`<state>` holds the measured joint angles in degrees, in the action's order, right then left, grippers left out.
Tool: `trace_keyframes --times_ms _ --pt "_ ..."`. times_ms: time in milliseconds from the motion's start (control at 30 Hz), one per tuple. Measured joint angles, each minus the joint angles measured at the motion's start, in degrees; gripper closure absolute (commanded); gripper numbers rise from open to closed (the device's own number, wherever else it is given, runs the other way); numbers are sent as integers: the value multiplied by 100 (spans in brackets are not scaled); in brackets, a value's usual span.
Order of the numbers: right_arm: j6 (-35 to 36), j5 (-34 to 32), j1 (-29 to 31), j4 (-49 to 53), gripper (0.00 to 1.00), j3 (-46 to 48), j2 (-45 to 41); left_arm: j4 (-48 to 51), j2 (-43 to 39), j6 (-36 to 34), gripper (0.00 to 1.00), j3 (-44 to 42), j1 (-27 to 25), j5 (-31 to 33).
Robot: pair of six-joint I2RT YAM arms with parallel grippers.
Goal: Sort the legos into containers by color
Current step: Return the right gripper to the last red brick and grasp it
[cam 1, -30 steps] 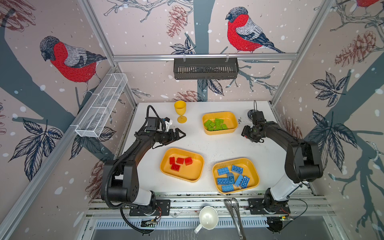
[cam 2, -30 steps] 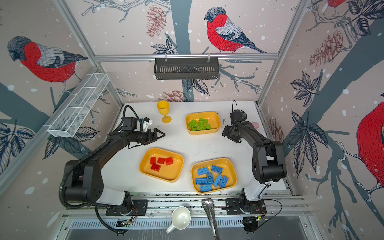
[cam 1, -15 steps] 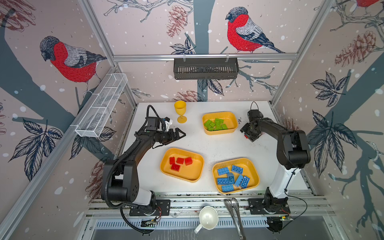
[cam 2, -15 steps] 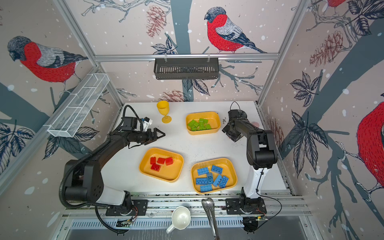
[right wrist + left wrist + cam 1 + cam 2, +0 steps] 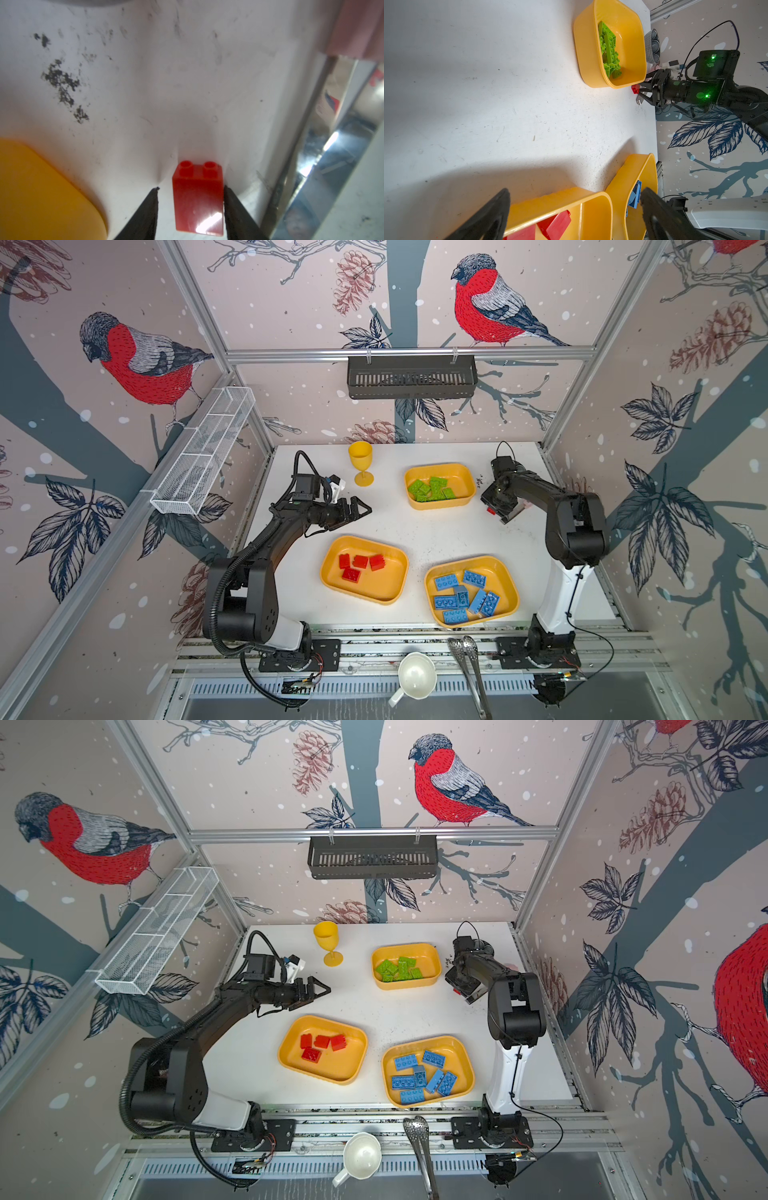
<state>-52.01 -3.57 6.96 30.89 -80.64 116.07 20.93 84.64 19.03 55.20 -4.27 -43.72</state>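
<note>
As partly open right claw (image 5: 190, 187) straddles red lego (image 5: 198, 197), 1 finger (image 5: 231, 202) touches it

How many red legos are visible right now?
5. Four red legos lie in the front-left tray; the fifth red lego sits between the right gripper's parted jaws. Others may be hidden.

Green bricks (image 5: 436, 486), red bricks (image 5: 376, 562) and blue bricks (image 5: 446, 581) are held in yellow-orange trays (image 5: 386, 590); red-breasted grey birds (image 5: 482, 306) are printed on pinkish walls (image 5: 291, 302).
</note>
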Motion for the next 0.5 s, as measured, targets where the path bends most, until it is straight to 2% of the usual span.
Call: trace_keyframes --times_ms 333,500 --pt "424 -739 214 258 64 -267 251 87 2 -98 3 0 0 4" --pt "557 -901 238 299 69 -212 208 175 -13 -151 3 0 0 2"
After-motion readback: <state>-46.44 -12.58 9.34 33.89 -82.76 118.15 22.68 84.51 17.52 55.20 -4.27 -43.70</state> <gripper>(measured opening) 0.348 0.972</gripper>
